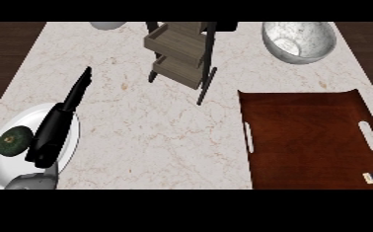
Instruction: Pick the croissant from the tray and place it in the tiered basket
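My left hand is released, fingers straight, over a white plate at the counter's left edge, just beside a dark green item. The tray sits at right, and the tiered basket stands far-middle. I cannot tell where the croissant is.

Pale, brown-veined marble counter, strips of dark wood beyond its left and right edges

free: counter between plate and tray | blocked: tiered basket far centre, bowl far right
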